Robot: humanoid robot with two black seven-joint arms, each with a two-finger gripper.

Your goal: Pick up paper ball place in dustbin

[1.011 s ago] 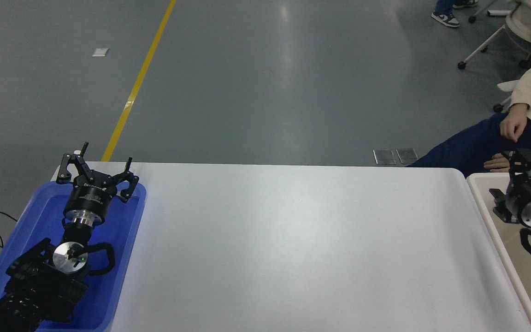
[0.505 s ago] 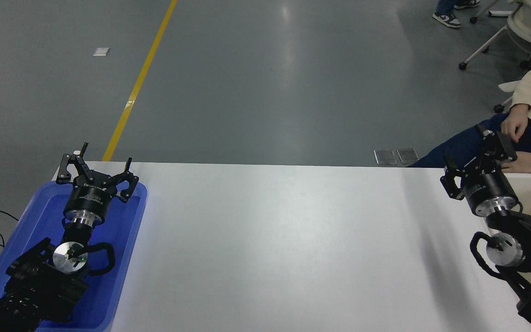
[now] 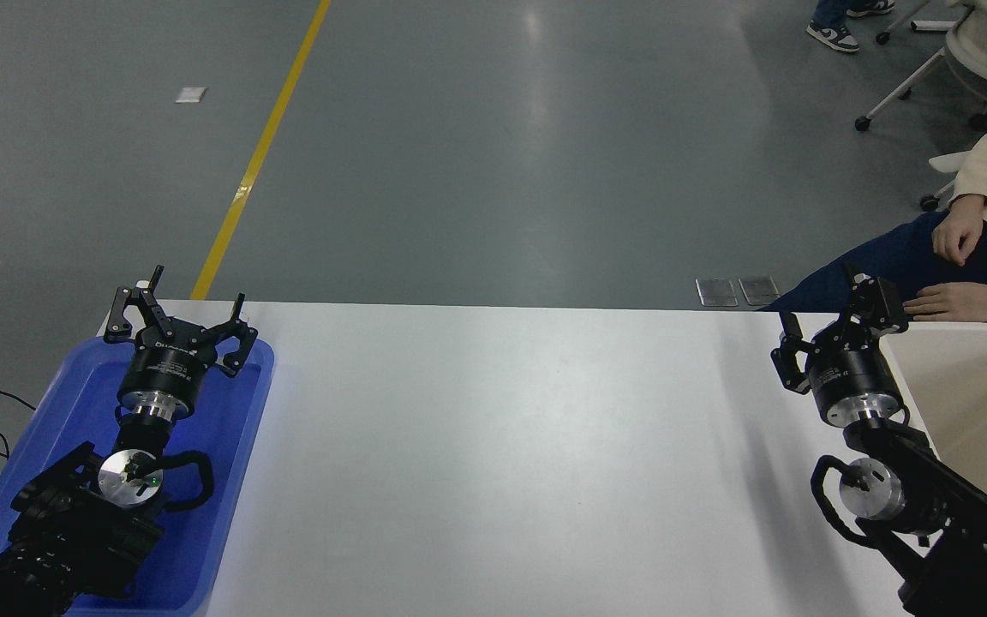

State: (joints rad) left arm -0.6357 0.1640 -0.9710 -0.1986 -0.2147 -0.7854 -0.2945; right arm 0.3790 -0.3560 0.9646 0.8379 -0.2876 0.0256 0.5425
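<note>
One white table [image 3: 493, 446] carries one blue tray [image 3: 228, 480] at its left end and one dustbin [image 3: 973, 386] at its right end. The left gripper [image 3: 181, 304] is parked over the tray, fingers spread apart. The right gripper [image 3: 828, 321] hangs over the table just left of the dustbin, fingers apart and empty. The paper ball cannot be seen. One person's two hands [image 3: 956, 266] rest beyond the dustbin.

Left arm: black, enters from the lower-left corner, forearm angled up and away from the camera. Left black gripper [image 3: 178, 321] at its end, fingers spread wide apart, nothing between them. Right arm: black, enters from the lower-right corner, silver wrist joint visible, pointing away and slightly leftward. Right black gripper [image 3: 834, 321] with fingers apart, nothing held.
</note>
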